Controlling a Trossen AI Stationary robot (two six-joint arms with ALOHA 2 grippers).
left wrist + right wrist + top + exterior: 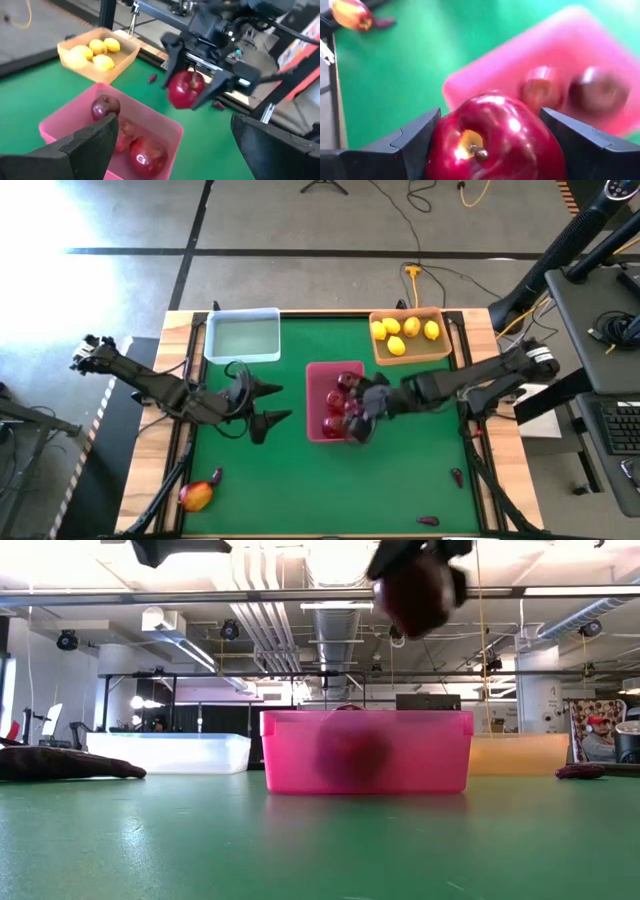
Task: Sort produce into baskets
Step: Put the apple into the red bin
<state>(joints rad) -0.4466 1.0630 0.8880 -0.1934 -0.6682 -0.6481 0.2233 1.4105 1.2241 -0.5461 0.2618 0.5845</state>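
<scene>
The right gripper point(192, 92) hangs in the air above the near end of the pink tray point(318, 430), its two fingers closed against the sides of a glossy red apple point(495, 137). The right wrist view shows the apple's stem end facing the camera, with a finger pressed on each flank. In the low view the held apple point(415, 590) sits well above the tray's rim, clear of it.

Inside the pink tray point(165, 125) lie several more red apples point(147, 152), one of them darker point(105, 106).

The left gripper point(268, 404) waits over the green desk point(400, 470) just beside the pink tray, its fingers spread wide and holding nothing.

The tan tray point(440, 352) at the far right of the desk holds yellow lemons point(396, 346). The pale blue tray point(243, 337) stands at the far left.

Near the left front corner of the desk lies a red-yellow apple point(198, 497) with a small dark maroon piece point(216, 475) just beside it. Two more maroon pieces point(456, 476) lie on the right front part of the desk, one close to the front edge point(428, 521).
</scene>
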